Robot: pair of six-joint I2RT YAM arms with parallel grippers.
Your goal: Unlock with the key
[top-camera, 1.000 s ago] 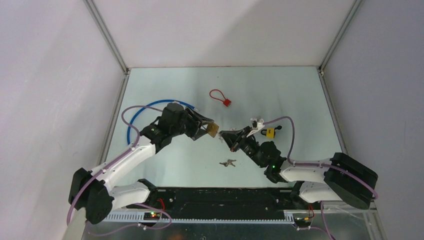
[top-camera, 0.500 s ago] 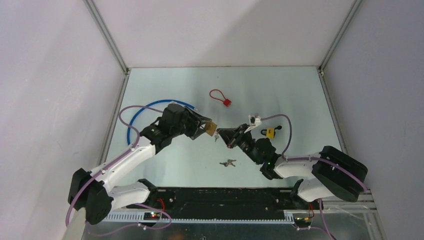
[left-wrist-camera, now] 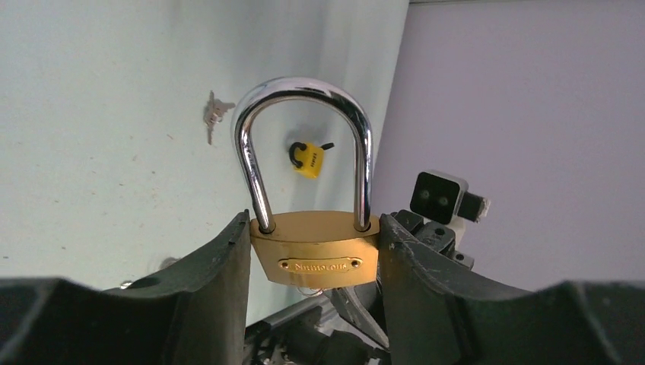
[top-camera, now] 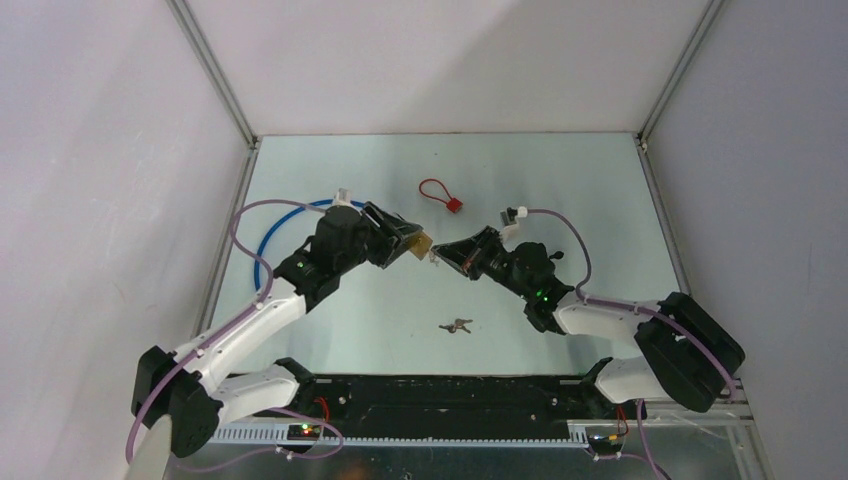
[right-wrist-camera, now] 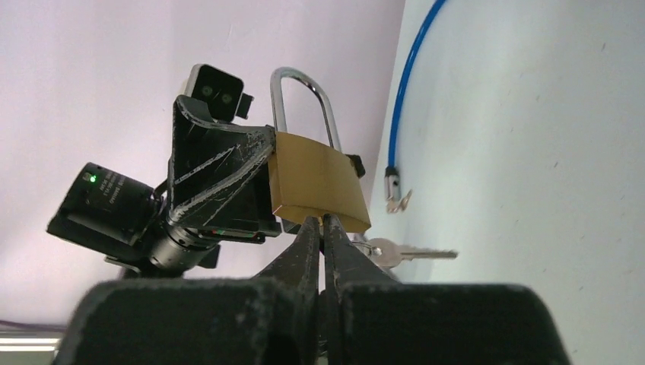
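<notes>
My left gripper (top-camera: 410, 243) is shut on a brass padlock (top-camera: 422, 247) and holds it above the table. In the left wrist view the padlock (left-wrist-camera: 316, 251) sits between the fingers with its steel shackle closed, and the left gripper (left-wrist-camera: 316, 228) clamps its sides. My right gripper (top-camera: 440, 256) is shut, tips against the padlock's underside (right-wrist-camera: 316, 182). The right gripper (right-wrist-camera: 321, 222) pinches the key, which is hidden between the fingers. A second key (right-wrist-camera: 403, 251) hangs beside the tips on a ring.
A red cable lock (top-camera: 440, 195) lies at the back middle. A blue cable loop (top-camera: 268, 240) lies left, under the left arm. A small bunch of keys (top-camera: 456, 325) lies near the front. A yellow padlock (left-wrist-camera: 308, 158) lies on the table by the right arm.
Both grippers have moved away from the bases, towards the back, keeping padlock and key together. The right wrist has swung round and now covers the yellow padlock in the top view.
</notes>
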